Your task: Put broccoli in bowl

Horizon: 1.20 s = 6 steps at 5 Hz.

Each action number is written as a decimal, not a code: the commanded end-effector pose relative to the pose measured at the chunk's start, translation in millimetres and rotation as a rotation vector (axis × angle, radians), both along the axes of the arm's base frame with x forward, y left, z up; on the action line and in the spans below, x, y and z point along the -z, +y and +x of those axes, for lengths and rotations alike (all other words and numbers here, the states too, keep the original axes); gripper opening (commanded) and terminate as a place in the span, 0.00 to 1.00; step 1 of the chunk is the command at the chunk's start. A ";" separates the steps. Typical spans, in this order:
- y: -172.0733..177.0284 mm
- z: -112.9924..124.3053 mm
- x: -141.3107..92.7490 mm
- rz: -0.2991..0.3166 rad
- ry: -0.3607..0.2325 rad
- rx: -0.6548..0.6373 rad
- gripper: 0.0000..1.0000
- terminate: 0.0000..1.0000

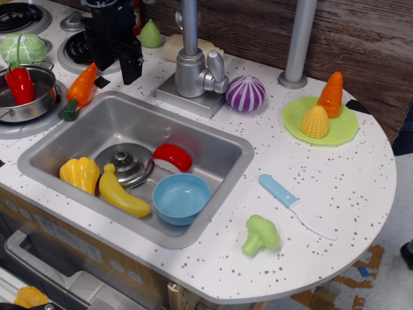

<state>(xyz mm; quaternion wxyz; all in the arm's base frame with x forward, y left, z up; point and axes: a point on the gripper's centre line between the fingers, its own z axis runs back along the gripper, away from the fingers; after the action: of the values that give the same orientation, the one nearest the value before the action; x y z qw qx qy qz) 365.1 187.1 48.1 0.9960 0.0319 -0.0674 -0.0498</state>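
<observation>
The light-green broccoli [261,234] lies on its side on the speckled white counter, near the front edge and to the right of the sink. The light-blue bowl [181,198] stands upright and empty in the front right corner of the steel sink [213,145]. My black gripper [113,61] hangs over the white counter between the back burner and the sink, far from both. Its two fingers stand apart with nothing between them.
In the sink lie a banana [121,192], a yellow squash [80,174], a steel lid [126,163] and a red piece [173,157]. A blue-handled knife [297,206] lies right of the broccoli. A faucet [190,64], a purple onion [246,93], a green plate [348,129] and a pot [35,106] stand behind.
</observation>
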 end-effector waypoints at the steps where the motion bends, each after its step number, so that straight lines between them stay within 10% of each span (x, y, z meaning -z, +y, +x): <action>1: 0.0 0.0 0.0 0.000 0.000 0.000 1.00 0.00; 6: -212.8 -100.9 -59.8 0.105 0.088 0.010 1.00 0.00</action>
<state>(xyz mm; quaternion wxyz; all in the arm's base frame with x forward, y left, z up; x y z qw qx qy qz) 253.7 -45.9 89.5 0.9936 0.0771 0.0019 -0.0824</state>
